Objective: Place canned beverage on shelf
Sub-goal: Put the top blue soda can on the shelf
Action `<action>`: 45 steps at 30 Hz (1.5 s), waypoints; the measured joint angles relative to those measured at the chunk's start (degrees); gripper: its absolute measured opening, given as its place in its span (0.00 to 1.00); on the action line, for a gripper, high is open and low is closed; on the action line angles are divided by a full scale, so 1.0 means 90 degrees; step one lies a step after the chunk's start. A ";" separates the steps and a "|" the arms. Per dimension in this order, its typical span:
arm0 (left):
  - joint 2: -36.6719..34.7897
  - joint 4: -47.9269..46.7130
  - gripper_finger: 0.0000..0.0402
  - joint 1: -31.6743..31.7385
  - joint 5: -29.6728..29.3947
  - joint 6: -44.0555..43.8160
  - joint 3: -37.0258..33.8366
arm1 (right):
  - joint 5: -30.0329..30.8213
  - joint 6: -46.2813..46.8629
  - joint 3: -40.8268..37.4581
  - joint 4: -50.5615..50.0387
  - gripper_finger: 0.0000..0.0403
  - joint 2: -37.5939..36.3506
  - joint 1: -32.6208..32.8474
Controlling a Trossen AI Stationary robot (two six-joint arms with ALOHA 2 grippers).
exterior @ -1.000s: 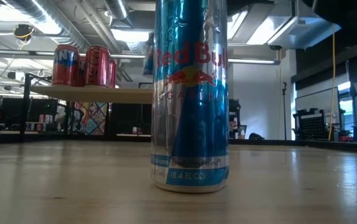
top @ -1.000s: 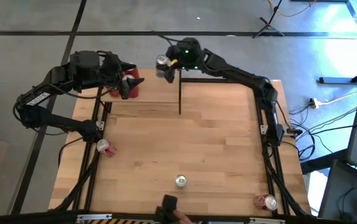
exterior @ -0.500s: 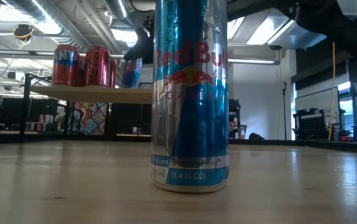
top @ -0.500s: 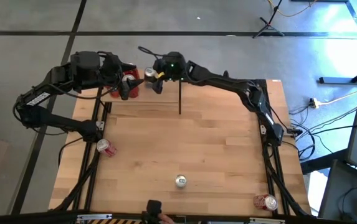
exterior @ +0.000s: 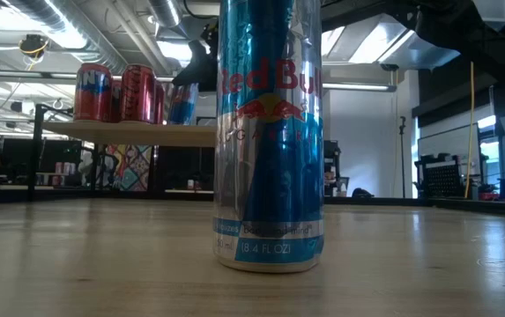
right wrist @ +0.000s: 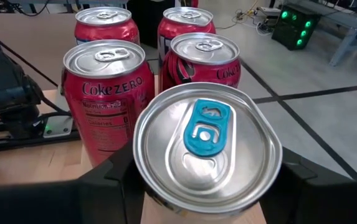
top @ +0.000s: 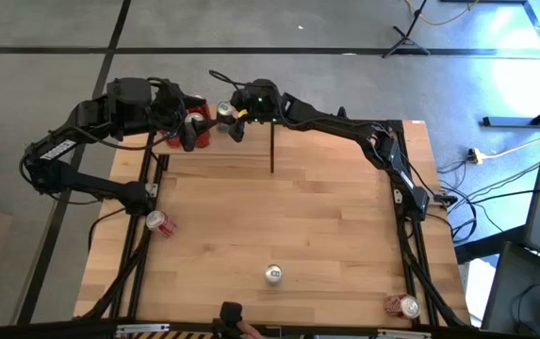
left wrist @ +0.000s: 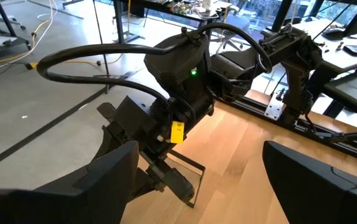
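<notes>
- Already the right arm had swung across the counter's (top: 279, 217) far edge to the shelf (exterior: 129, 134), then stopped.
- Its right hand (top: 229, 121) pinched the blue-tabbed can (right wrist: 207, 146) beside the red cans (right wrist: 106, 93); release seemed next.
- Nearby, the left hand (top: 187, 132) waited, fingers spread.

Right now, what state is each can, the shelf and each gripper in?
Right gripper: shut on the blue-tab can, at the shelf.
Blue-tab can: upright, held beside the red cans.
Red cans: four, upright on the shelf.
Shelf: raised, carrying cans.
Left gripper: open, empty, by the shelf.
Tall blue can: upright on the tabletop.
</notes>
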 joint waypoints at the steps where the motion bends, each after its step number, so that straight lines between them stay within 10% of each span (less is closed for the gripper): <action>1: 0.0000 0.0000 0.83 0.0000 0.0000 0.0001 0.0000 | 0.0000 -0.0017 -0.0002 0.0004 0.54 0.0000 0.0000; 15: 0.0000 -0.0005 0.83 0.0000 0.0000 0.0005 0.0000 | 0.0018 -0.0129 -0.0005 0.0205 0.72 0.0002 0.0000; 45: 0.0000 -0.0007 0.83 -0.0002 0.0000 0.0005 -0.0002 | 0.0233 -0.0802 -0.0024 0.0690 0.65 0.0085 -0.0004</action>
